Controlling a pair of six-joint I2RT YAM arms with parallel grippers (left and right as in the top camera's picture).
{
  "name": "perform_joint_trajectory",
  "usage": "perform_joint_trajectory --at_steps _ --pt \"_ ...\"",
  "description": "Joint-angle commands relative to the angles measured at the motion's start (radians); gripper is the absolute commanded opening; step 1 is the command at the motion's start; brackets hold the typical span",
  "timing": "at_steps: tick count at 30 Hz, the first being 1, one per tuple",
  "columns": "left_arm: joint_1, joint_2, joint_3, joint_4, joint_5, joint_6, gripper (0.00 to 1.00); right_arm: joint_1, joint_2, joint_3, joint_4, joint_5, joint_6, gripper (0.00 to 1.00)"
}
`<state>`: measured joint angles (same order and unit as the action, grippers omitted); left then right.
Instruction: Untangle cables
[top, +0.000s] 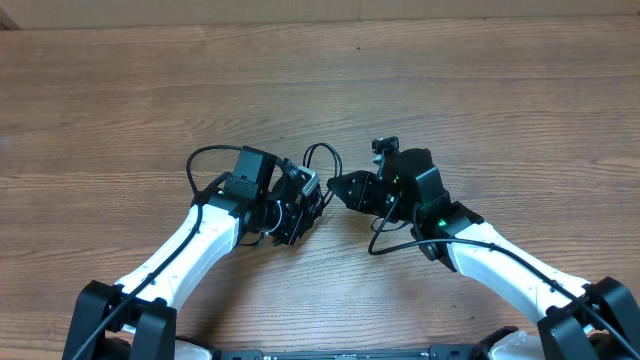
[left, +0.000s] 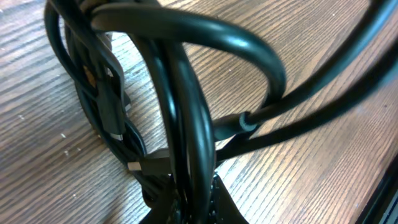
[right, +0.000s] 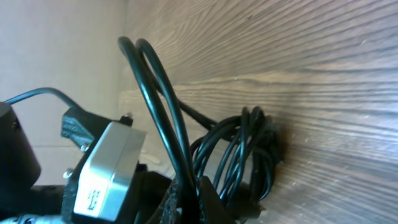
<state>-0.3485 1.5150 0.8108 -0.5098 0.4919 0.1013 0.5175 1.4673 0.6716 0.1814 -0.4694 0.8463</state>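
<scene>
Overhead: on a wooden table (top: 480, 90), the left gripper (top: 303, 203) and right gripper (top: 338, 190) meet at frame centre, with a loop of black cables (top: 320, 153) poking up between them. Left wrist: thick cable strands arch across the frame and bunch at bottom centre, where the left gripper pinches them. Right wrist: two strands rise from lower centre, clamped by the right gripper, and the rest is held coiled in the left gripper.

White arms (top: 185, 250), black joints (top: 108, 312)

Tangled black cables (right: 239, 152), bunched in glossy loops, one loop upright.
</scene>
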Motion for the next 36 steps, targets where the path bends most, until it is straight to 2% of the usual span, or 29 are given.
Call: perform_joint_trajectory --at_steps 1,5,11,16,19,21,23,28,34,36 --pt "-0.002 0.001 0.003 -0.01 -0.066 -0.004 0.04 -0.025 0.003 0.047 0.031 -0.122 0.042 0.04" --pt "-0.002 0.001 0.003 -0.01 -0.066 -0.004 0.04 -0.087 0.003 0.059 0.135 -0.277 0.049 0.04" --pt "-0.002 0.001 0.003 -0.01 -0.077 -0.004 0.04 -0.225 0.003 0.064 0.294 -0.407 0.175 0.04" --pt "-0.002 0.001 0.003 -0.01 -0.076 -0.004 0.04 -0.309 0.003 0.064 0.277 -0.372 0.163 0.04" --pt "-0.002 0.001 0.003 -0.01 -0.076 -0.004 0.04 -0.315 0.003 0.064 0.221 -0.338 0.061 0.05" --pt "-0.002 0.001 0.003 -0.01 -0.076 -0.004 0.04 -0.31 0.003 0.064 0.138 -0.302 0.008 0.1" --pt "-0.002 0.001 0.003 -0.01 -0.076 -0.005 0.04 -0.296 0.003 0.063 0.033 -0.292 -0.057 0.22" --pt "-0.002 0.001 0.003 -0.01 -0.076 -0.004 0.04 -0.232 0.003 0.063 -0.124 -0.294 -0.184 0.34" --pt "-0.002 0.001 0.003 -0.011 -0.035 -0.056 0.04 -0.153 0.003 0.063 -0.179 -0.292 -0.288 0.52" --pt "-0.002 0.001 0.003 -0.023 0.059 0.019 0.04 -0.141 0.003 0.063 -0.174 -0.285 -0.301 0.56"
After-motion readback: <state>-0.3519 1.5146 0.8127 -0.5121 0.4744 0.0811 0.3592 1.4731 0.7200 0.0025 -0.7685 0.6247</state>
